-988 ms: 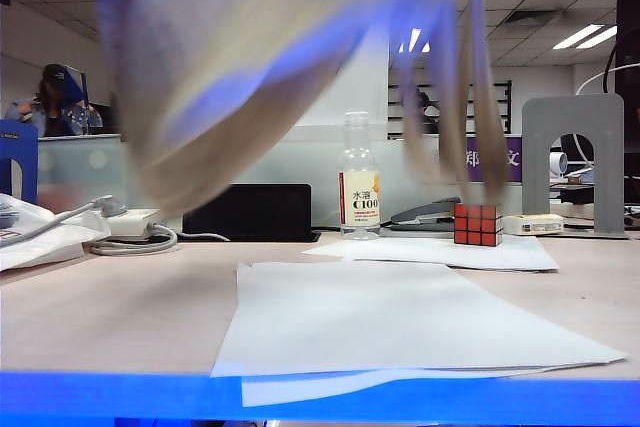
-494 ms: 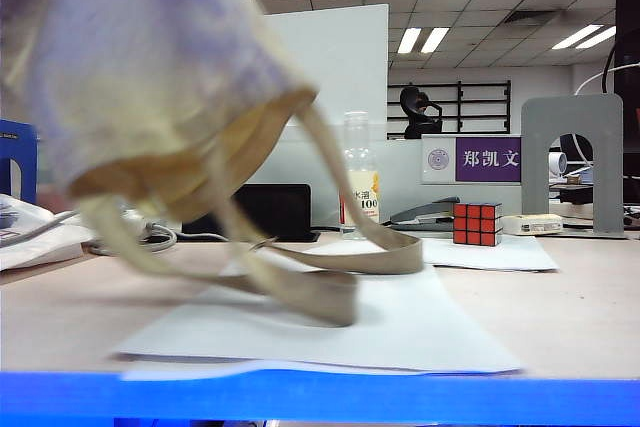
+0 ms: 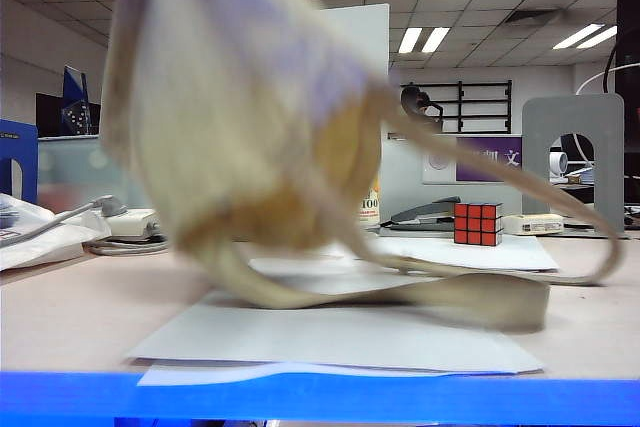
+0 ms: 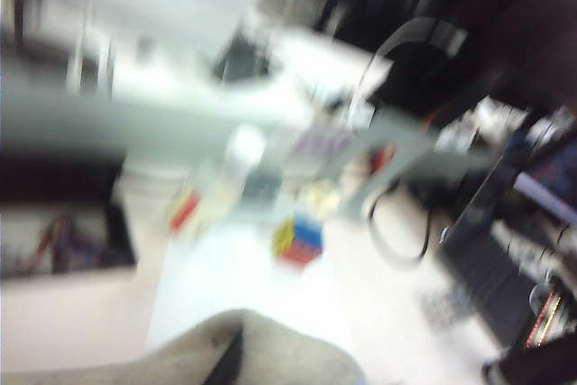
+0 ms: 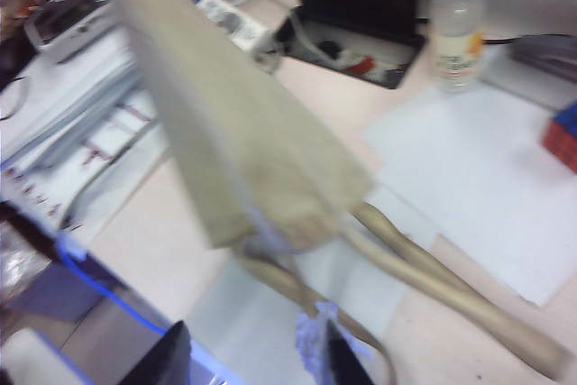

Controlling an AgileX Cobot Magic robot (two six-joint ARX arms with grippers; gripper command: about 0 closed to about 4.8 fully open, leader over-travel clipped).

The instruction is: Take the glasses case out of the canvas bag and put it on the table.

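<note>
The glasses case shows in none of the views; whether it sits inside the canvas bag [image 3: 250,117] cannot be told. The bag hangs blurred over the left and centre of the exterior frame, mouth downward, its straps [image 3: 470,297] trailing across the white paper sheets [image 3: 340,332] on the table [image 3: 70,317].

The left gripper [image 4: 225,362] sits at the bottom edge of its own view, fingers pressed together, seemingly pinching bag cloth. The right gripper [image 5: 257,358] is at the bottom of its view, fingers spread and empty, beside the straps.

The risk: with the mouth tipped down, the case may drop out unguided and roll toward the blue front edge, or the straps may drag the sheets or knock the puzzle cube [image 3: 477,224].

Half a second earlier the bag hung further to the upper left and the straps lay nearer the centre; they now reach far to the right
</note>
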